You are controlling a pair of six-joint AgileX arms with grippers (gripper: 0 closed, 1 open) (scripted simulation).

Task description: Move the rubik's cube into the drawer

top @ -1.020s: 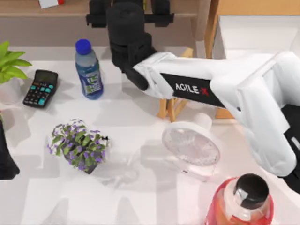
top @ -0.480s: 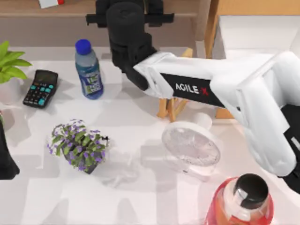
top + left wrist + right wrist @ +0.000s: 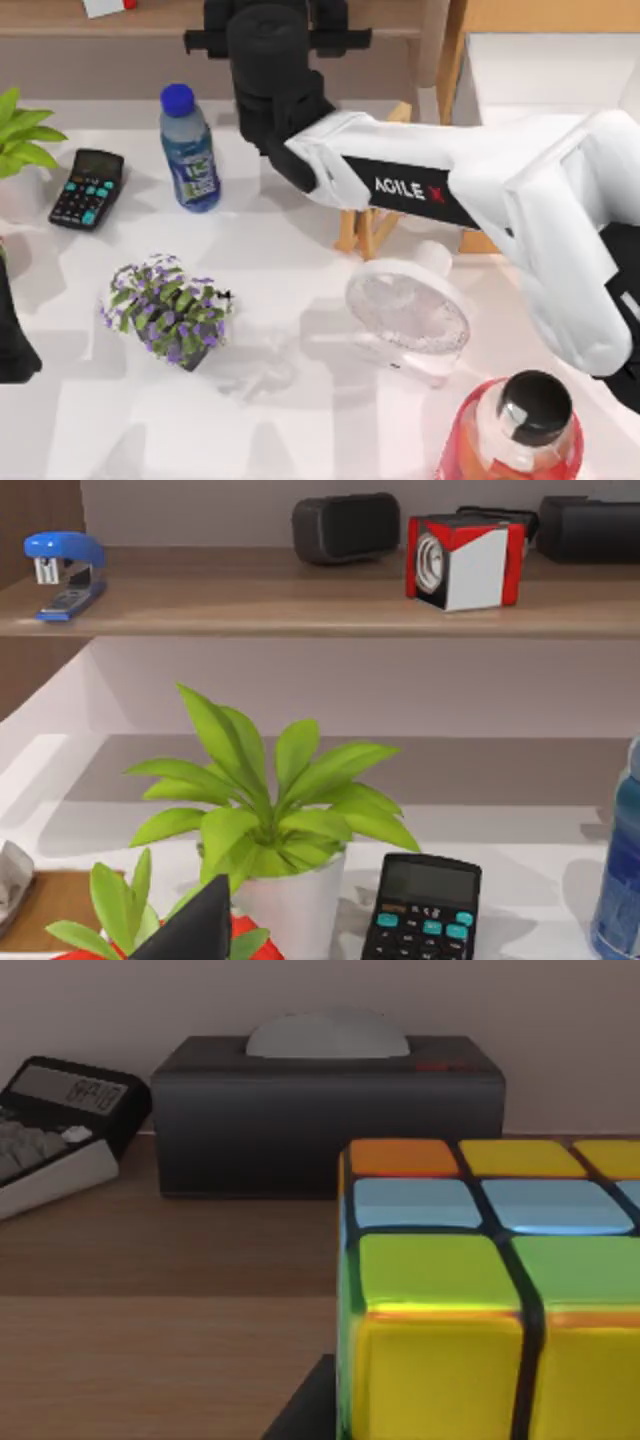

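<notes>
Nudging a little deeper toward the brown shelf (image 3: 150, 25) over the last second, the right gripper (image 3: 268, 38) is now hanging still above it at the back of the white table (image 3: 280, 240).

The rubik's cube (image 3: 480, 1300) is sitting on the shelf's wood right up against the right wrist camera, in front of a dark tissue box (image 3: 320, 1110); whether the gripper is pinching it I cannot tell. The drawer (image 3: 452, 70) is standing open at the table's back right. A water bottle (image 3: 190, 150), calculator (image 3: 88, 188), flowering plant (image 3: 168, 310), fan (image 3: 408, 312) and wooden stand (image 3: 365, 230) are crowding the table. The left arm (image 3: 12, 340) is idling at the left edge, its wrist camera catching a red-and-white block (image 3: 465, 560) and blue stapler (image 3: 62, 572) on the shelf.
</notes>
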